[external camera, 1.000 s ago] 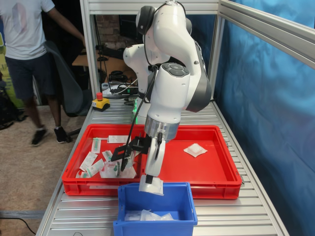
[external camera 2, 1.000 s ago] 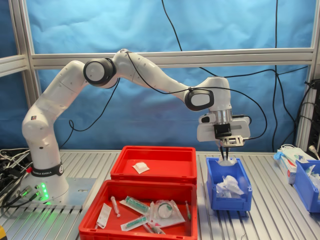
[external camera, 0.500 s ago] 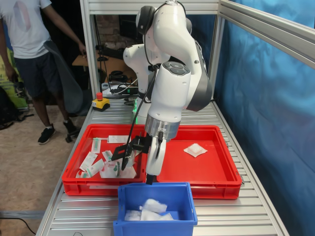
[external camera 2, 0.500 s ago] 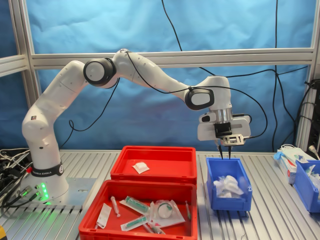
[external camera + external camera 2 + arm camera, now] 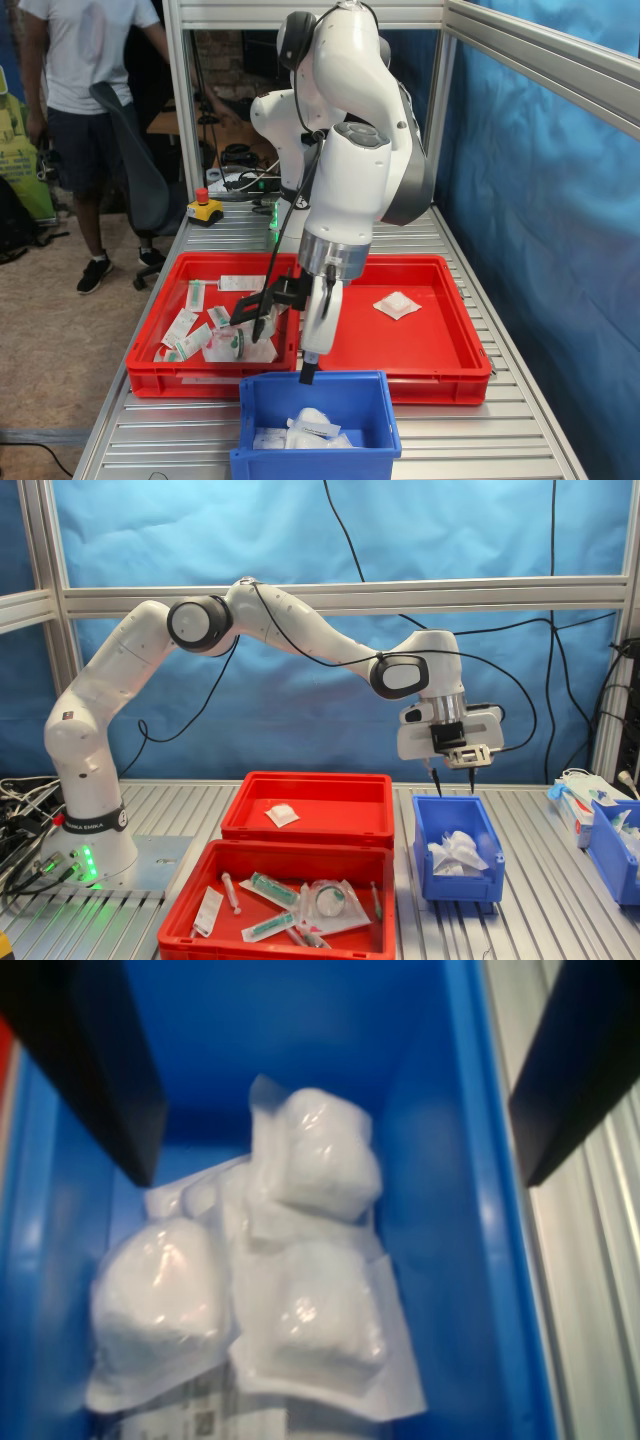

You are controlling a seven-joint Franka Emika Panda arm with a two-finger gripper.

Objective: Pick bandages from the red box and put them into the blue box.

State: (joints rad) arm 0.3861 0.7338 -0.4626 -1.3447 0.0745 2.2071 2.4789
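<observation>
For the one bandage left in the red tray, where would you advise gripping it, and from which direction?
From straight above, I would say. The bandage lies flat and alone on the floor of the red tray, well clear of the walls. Close the open hand across its puffy middle rather than the thin sealed edge, which looks too flat against the tray to pinch.

Blue curtain (image 5: 300, 530) hangs behind an aluminium frame (image 5: 330, 592), with a dark office chair (image 5: 135, 160) standing on the beige floor (image 5: 60, 350).
</observation>
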